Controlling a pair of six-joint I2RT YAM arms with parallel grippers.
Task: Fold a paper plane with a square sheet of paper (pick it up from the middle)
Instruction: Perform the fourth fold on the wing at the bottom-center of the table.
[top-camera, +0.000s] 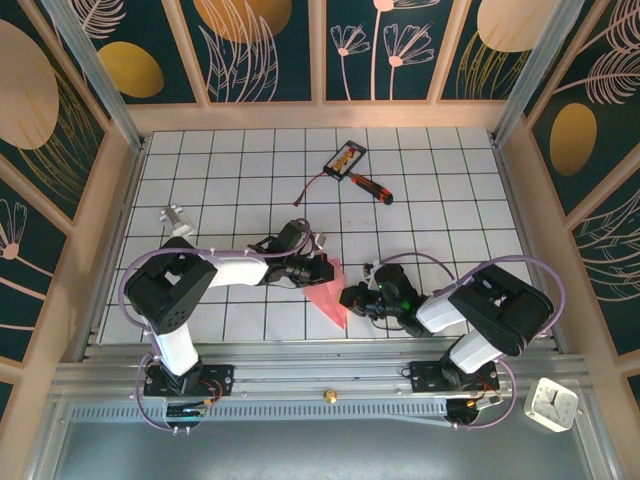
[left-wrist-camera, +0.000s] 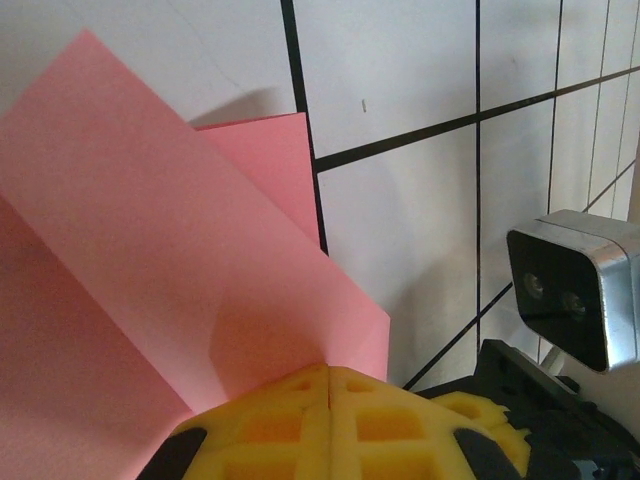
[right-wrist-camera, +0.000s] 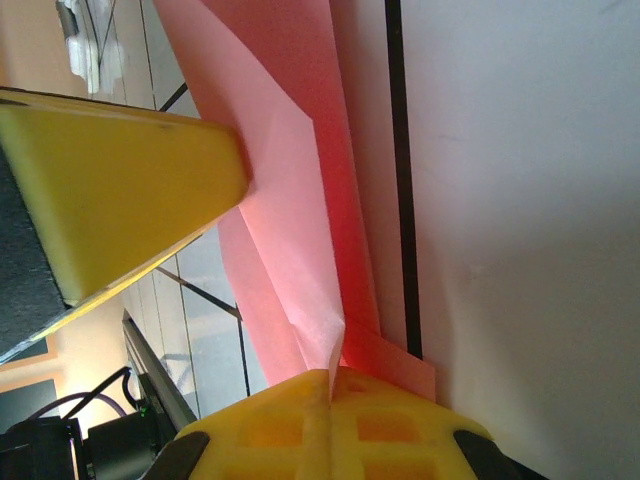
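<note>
L fingers (left-wrist-camera: 260, 430) & R fingers (right-wrist-camera: 260, 435) both clenched on paper plane (top-camera: 328, 290); arms bent low, wrists facing.

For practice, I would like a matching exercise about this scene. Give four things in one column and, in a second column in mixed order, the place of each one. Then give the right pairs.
Things
1. folded pink paper
2. red-handled screwdriver
3. white clock
4. small silver object

Places
A. at the left side of the tiles
B. off the tiles, at the near right corner
C. pinched by both the left gripper and the right gripper
D. far on the tiles, beside the black-and-orange card

Pairs: 1-C, 2-D, 3-B, 4-A
</note>
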